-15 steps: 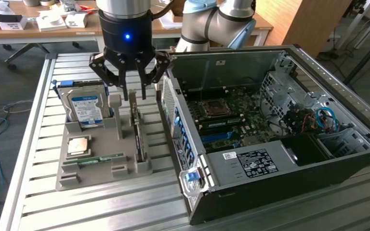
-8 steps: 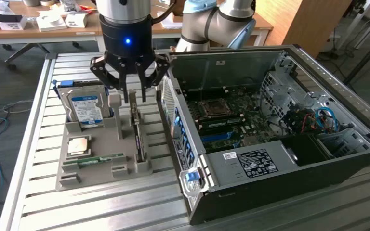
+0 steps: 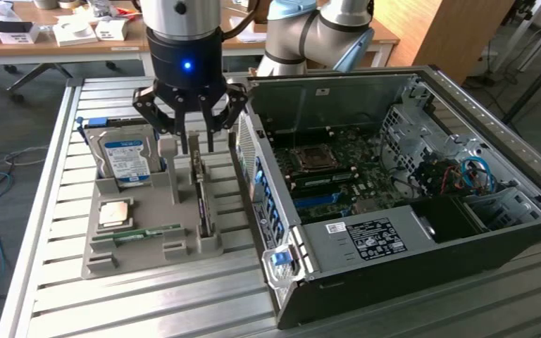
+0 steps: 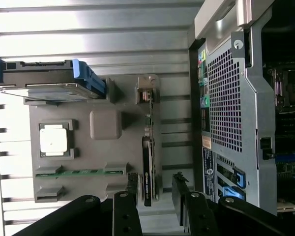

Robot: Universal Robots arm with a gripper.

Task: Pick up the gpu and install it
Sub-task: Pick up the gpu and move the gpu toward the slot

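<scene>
One arm hangs over a slatted metal worktop, its jaws pointing straight down above a grey holder tray. The jaws stand apart and grip nothing. In the wrist view their two dark fingers sit either side of one end of the gpu, with a gap showing between each finger and the card.

The gpu stands on its long edge in a narrow slot along the side of the tray nearest the computer case. From the exterior view it reads as a thin dark strip; from the wrist view a dark board face and a metal bracket at its far end can be made out. The jaws hover over the end of the card that lies nearer the exterior camera.

Three other parts share the tray. A silver hard drive with a blue-white label stands upright in its blue-edged cradle at the far corner, on the exterior view's left. A square processor lies flat in a recess nearer the camera, and a slim green memory stick stands on edge just in front of that.

The case lies on its side just beside the tray at the exterior view's right, its side panel off and the motherboard exposed. Its perforated rear panel faces the tray.
</scene>
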